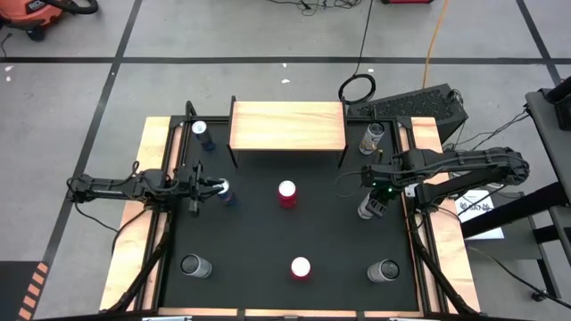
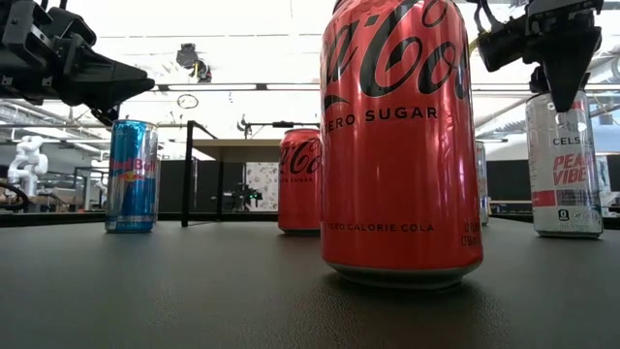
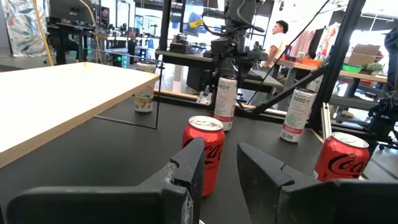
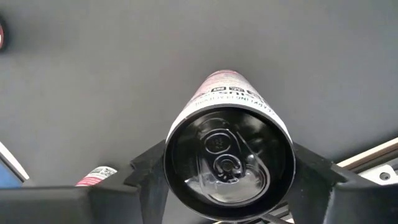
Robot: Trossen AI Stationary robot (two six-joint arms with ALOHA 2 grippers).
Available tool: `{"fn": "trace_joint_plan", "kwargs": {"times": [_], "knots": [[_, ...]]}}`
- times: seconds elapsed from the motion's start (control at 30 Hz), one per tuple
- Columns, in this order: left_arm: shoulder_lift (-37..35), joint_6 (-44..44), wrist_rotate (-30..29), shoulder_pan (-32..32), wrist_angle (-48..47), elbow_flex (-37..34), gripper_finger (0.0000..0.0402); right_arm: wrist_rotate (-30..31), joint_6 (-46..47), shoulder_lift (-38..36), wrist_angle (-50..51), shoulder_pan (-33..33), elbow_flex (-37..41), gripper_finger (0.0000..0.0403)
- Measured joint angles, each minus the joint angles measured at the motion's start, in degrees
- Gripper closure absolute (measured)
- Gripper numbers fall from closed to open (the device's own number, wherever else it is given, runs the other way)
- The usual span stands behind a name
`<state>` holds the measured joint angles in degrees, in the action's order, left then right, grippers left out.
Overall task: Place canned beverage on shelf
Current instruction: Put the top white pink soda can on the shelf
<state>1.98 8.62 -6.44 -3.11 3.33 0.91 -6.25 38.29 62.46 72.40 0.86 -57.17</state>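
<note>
Right gripper (image 4: 229, 163) jaws closed on tall white can, one each side; can upright on desk (image 1: 268, 241), top up. Left gripper (image 3: 221, 168) jaws part open, holding nothing, red can (image 3: 204, 152) straight ahead.

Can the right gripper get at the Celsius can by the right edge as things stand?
Yes. The right gripper is already closed on the Celsius can, one finger on each side of its top.

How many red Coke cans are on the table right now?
2. One red Coke can stands mid-table in front of the shelf; the other stands near the front edge. No others show among the blue and silver cans.
</note>
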Motion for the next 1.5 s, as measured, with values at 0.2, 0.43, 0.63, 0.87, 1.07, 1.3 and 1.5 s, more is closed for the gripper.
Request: {"fn": "trace_joint_plan", "kwargs": {"times": [0.2,0.43,0.63,0.87,1.07,1.3,1.5], "knots": [[-0.01,0.00,0.00,0.00,0.00,-0.01,0.0301,0.14,0.02,0.02,-0.56,0.00,0.00,0.0175],[-0.01,0.00,0.00,-0.01,-0.01,-0.01,0.0301,0.32,0.05,0.02,-1.07,0.00,0.00,0.0178],[-0.01,0.00,0.00,0.00,-0.01,0.00,0.0301,0.44,0.08,0.04,-1.46,0.00,0.00,0.0178],[-0.01,0.00,-0.01,-0.02,-0.02,-0.02,0.0301,0.63,1.45,0.09,-4.02,0.00,0.10,0.0178],[0.00,0.00,-0.02,0.00,0.00,-0.02,0.0301,1.49,2.54,0.13,-6.82,0.00,0.11,0.0178],[0.00,0.00,-0.02,-0.02,0.00,-0.02,0.0301,1.71,2.62,0.11,-7.96,-0.04,-1.20,0.0178],[-0.02,0.00,-0.02,0.00,0.09,-0.02,0.0301,1.94,1.86,0.09,-7.71,-0.15,-5.54,0.0178]]}}
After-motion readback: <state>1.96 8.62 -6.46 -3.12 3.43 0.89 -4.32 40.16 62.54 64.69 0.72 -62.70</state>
